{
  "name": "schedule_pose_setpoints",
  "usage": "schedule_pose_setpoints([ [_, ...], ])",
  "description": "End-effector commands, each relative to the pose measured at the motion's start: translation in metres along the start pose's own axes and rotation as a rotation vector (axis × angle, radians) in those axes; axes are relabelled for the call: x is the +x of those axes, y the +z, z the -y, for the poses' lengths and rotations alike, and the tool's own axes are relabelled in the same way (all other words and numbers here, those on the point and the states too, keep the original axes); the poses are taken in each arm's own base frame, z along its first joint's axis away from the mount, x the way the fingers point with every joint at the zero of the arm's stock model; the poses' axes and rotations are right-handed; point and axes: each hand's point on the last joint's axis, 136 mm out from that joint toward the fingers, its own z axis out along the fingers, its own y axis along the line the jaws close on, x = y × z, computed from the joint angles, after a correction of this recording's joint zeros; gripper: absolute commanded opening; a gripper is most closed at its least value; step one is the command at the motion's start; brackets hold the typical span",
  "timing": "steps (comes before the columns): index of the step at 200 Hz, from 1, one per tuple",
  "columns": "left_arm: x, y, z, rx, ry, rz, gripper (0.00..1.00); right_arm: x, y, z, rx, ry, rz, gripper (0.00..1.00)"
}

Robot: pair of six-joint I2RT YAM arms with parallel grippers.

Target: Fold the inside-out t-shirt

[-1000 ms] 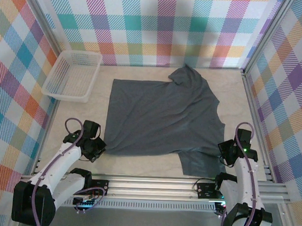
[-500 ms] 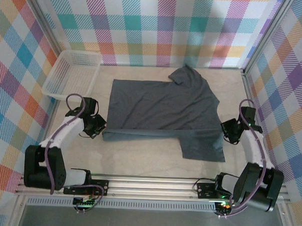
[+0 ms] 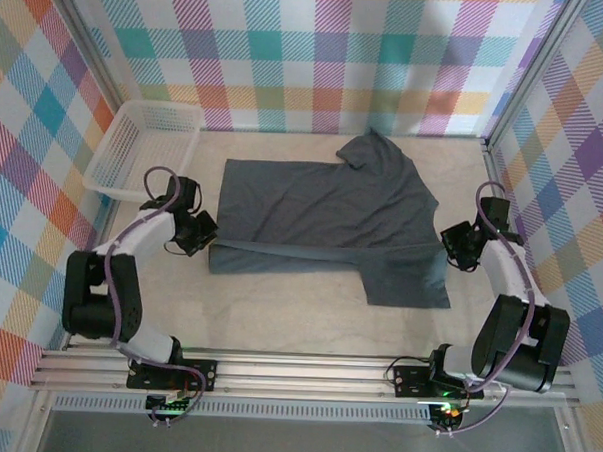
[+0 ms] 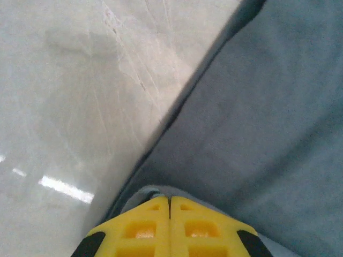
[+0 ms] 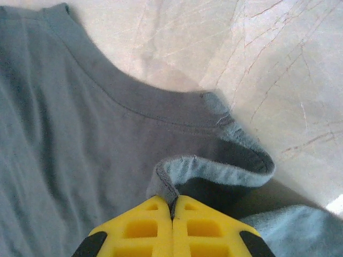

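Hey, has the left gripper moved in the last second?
Yes. The left gripper has moved toward the far wall, ending up much nearer the white basket, with the near edge of the t-shirt carried along.

- Left end effector at bottom centre, clamped tight on an edge of the inside-out t-shirt.
- Shirt fills the right; pale desk upper left.
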Motion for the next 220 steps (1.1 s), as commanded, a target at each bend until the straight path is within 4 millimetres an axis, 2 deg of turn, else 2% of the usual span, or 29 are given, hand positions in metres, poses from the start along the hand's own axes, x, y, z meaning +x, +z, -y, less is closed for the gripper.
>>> schedule_pose_setpoints([
  [1,-0.009,0.016,-0.003,-0.015,0.044,0.011,0.0,-0.004,0.021,-0.012,-0.027,-0.096,-0.041,0.06],
  [17,-0.011,0.023,-0.006,-0.035,0.051,0.014,0.0,0.006,0.034,-0.013,-0.009,-0.131,-0.15,0.19],
  [34,-0.014,0.015,-0.007,-0.039,0.072,0.044,0.24,0.009,0.026,-0.006,0.023,-0.131,-0.151,0.45],
  [49,-0.019,-0.007,-0.003,-0.023,0.102,0.1,0.37,0.009,0.007,0.006,0.053,-0.132,-0.083,0.56],
  [66,-0.02,-0.035,0.0,0.012,0.147,0.173,0.39,0.02,-0.009,0.028,0.086,-0.123,-0.038,0.59],
  [100,0.003,-0.068,0.01,0.067,0.274,0.23,0.39,0.051,-0.011,0.086,0.211,-0.132,-0.053,0.59],
  [131,0.023,-0.09,0.025,0.097,0.421,0.311,0.39,0.067,-0.002,0.103,0.244,-0.154,-0.114,0.59],
  [148,0.028,-0.094,0.03,0.107,0.459,0.327,0.4,0.072,0.009,0.098,0.208,-0.16,-0.154,0.55],
  [160,0.029,-0.091,0.029,0.099,0.463,0.325,0.4,0.076,0.019,0.09,0.163,-0.164,-0.19,0.48],
  [178,0.028,-0.083,0.023,0.058,0.448,0.311,0.39,0.088,0.029,0.072,0.075,-0.179,-0.274,0.24],
  [194,0.027,-0.075,0.012,-0.009,0.422,0.295,0.39,0.101,0.026,0.053,0.007,-0.199,-0.35,0.0],
  [220,0.03,-0.067,-0.001,-0.086,0.4,0.251,0.38,0.115,0.001,0.011,-0.112,-0.179,-0.363,0.0],
])
